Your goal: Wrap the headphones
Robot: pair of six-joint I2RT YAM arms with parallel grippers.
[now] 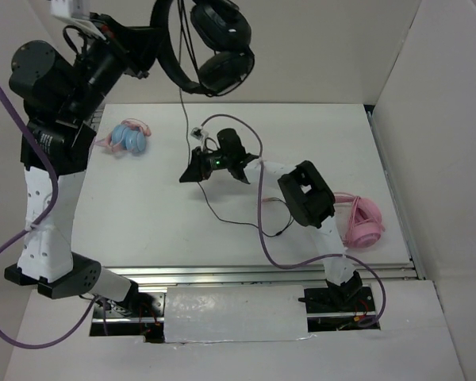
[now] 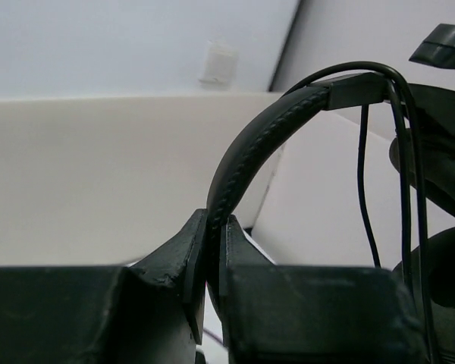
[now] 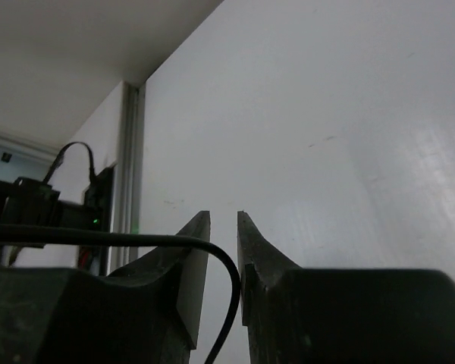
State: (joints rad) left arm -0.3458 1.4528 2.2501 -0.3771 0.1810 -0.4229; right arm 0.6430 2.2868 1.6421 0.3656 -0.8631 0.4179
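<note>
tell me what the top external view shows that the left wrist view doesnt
Only top external: the pink headphones, the light blue and pink headphones and most of the table. Only left wrist: the left hand up close, shut on the stitched headband. Both: the black headphones and their hanging cable.

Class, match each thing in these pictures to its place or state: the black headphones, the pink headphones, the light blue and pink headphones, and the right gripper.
Things
1. black headphones
2. pink headphones
3. light blue and pink headphones
4. right gripper

Places or states
A. lying at the right side of the table
B. jaws apart, over the table's middle
C. hanging in the air, headband clamped by the left gripper
D. lying at the table's far left

Pairs: 1-C, 2-A, 3-D, 4-B
</note>
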